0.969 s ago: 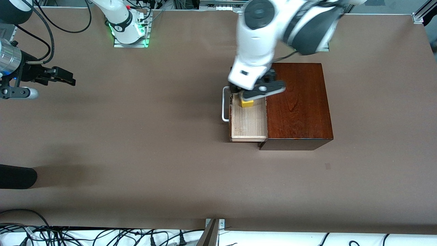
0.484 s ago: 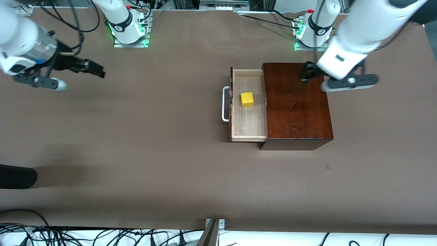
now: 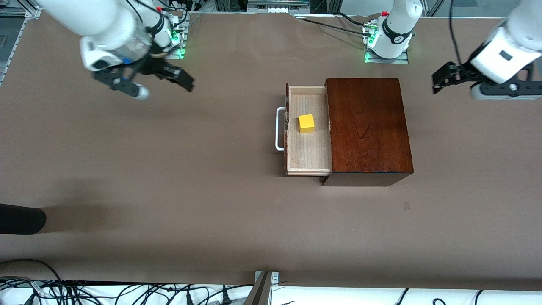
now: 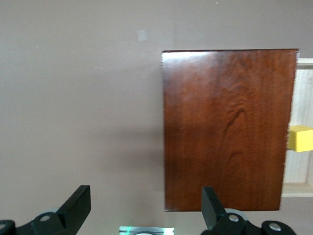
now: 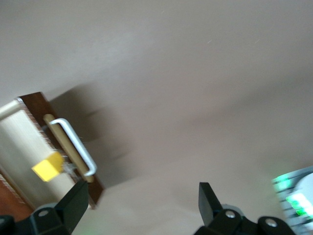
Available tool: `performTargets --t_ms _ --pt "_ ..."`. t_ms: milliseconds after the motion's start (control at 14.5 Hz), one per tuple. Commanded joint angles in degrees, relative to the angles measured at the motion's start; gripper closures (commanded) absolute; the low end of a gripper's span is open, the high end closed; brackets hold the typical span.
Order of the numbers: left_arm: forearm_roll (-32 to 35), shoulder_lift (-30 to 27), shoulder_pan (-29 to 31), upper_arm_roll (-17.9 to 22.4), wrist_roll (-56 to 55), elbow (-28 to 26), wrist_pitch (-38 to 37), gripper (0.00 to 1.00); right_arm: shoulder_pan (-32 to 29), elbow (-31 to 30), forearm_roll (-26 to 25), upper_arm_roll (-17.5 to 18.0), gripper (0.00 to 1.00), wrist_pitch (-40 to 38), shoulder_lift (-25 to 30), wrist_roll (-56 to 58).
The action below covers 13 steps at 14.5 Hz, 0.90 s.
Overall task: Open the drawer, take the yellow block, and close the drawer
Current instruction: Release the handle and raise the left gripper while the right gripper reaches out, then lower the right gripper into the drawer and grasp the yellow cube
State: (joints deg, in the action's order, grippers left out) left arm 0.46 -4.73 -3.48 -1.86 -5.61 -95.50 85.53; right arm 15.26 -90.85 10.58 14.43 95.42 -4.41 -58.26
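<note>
Jaws spread wide and empty on both arms. The left gripper [image 3: 440, 82] hangs over bare tabletop [image 3: 211, 203] at the left arm's end, well apart from the wooden box [image 3: 368, 127]. The right gripper [image 3: 163, 82] hangs over the tabletop near the right arm's base, well apart from the box too.

The drawer [image 3: 307, 148] stands pulled out of the dark red-brown box toward the right arm's end of the tabletop, its pale wood floor exposed and its white loop handle [image 3: 278, 129] on the dark front. The yellow block [image 3: 306, 123] sits in the drawer — on the pale floor, close to the front panel, touched by neither gripper. The left wrist view shows the box top [image 4: 227, 127] and a sliver of the block [image 4: 301, 138] beside it; the right wrist view shows the handle [image 5: 76, 144] and block [image 5: 48, 167].
</note>
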Motion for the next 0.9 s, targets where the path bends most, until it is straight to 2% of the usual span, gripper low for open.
performTargets --t_ms 0,138,277,415,830 --pt "-1.08 -2.83 1.28 -0.25 2.79 -2.76 0.35 0.0 6.87 0.76 -1.87 -0.19 0.0 6.16 -4.98 -11.66" --pt "-1.08 -2.04 1.28 -0.16 2.71 -1.19 -1.67 0.0 11.09 3.2 -4.86 -0.19 0.0 9.59 -9.8 -22.2" --pt "-0.99 -1.95 1.19 -0.68 2.27 -0.74 -1.68 0.0 14.17 9.26 -5.75 -0.19 0.0 9.43 -16.13 -33.01" --pt "-0.99 -1.42 1.1 -0.77 2.09 0.05 -1.68 0.0 17.95 14.01 -8.98 -0.28 0.0 9.34 -20.79 -41.11" --pt "-1.08 -0.46 1.28 -0.07 2.89 1.72 -1.68 0.0 25.95 27.82 -10.4 -0.72 0.0 10.48 -32.23 -60.2"
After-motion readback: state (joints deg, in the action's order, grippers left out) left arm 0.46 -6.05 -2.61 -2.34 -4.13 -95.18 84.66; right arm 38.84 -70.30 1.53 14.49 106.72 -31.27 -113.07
